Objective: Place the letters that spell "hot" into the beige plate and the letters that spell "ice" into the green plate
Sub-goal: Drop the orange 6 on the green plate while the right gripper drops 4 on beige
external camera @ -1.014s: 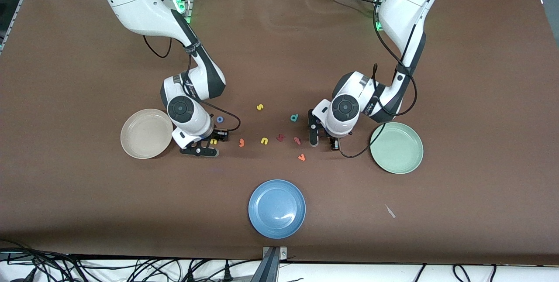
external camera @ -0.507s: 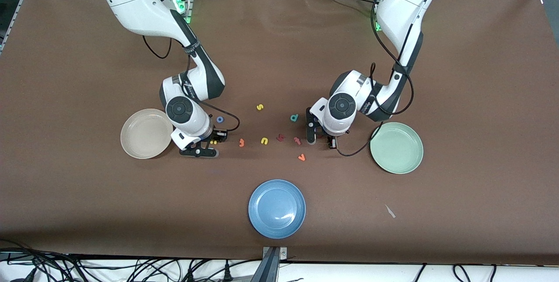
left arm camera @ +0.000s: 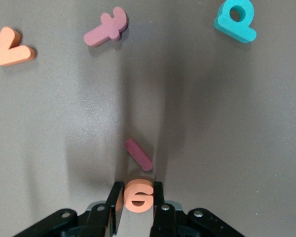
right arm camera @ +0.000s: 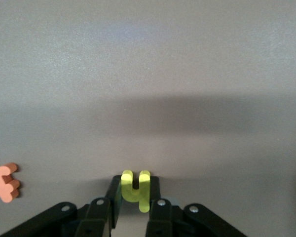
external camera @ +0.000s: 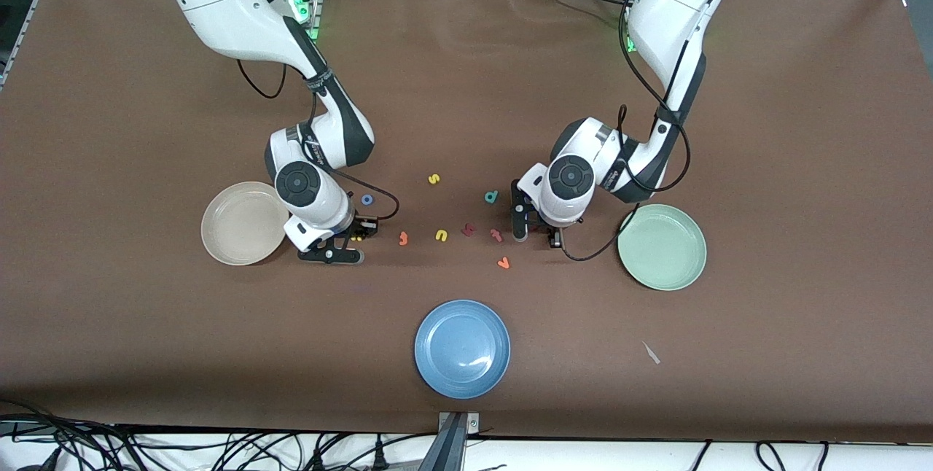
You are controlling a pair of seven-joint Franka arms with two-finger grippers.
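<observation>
Both grippers have drawn their fingers in since a second ago, while the arms have barely shifted and the loose letters lie as before. Front view: three plates sit on the brown table (external camera: 802, 128) — the beige plate (external camera: 244, 223) toward the right arm's end, the green plate (external camera: 662, 246) toward the left arm's end, the blue plate (external camera: 462, 348) between them and nearest the camera, all three bare. The right gripper (external camera: 348, 243) is down at the table just beside the beige plate; the left gripper (external camera: 538, 232) is down near the green plate. Between them lie seven loose letters: blue "o" (external camera: 367, 200), yellow "s" (external camera: 434, 178), teal "d" (external camera: 492, 197), orange "t" (external camera: 402, 238), yellow "n" (external camera: 441, 235), a dark red letter (external camera: 468, 229), pinkish-red "f" (external camera: 496, 235), with an orange "v" (external camera: 503, 262) nearer the camera. Left wrist view: the left gripper's fingers (left arm camera: 115, 203) are pressed against both sides of the orange "e" (left arm camera: 138, 196) — a small rounded foam piece standing between them; the dark red "i" (left arm camera: 138, 154), a short slanted bar, lies on the table close to it. Right wrist view: the right gripper's fingers (right arm camera: 114, 195) are clamped on the yellow "h" (right arm camera: 136, 189), its two prongs showing between them.
</observation>
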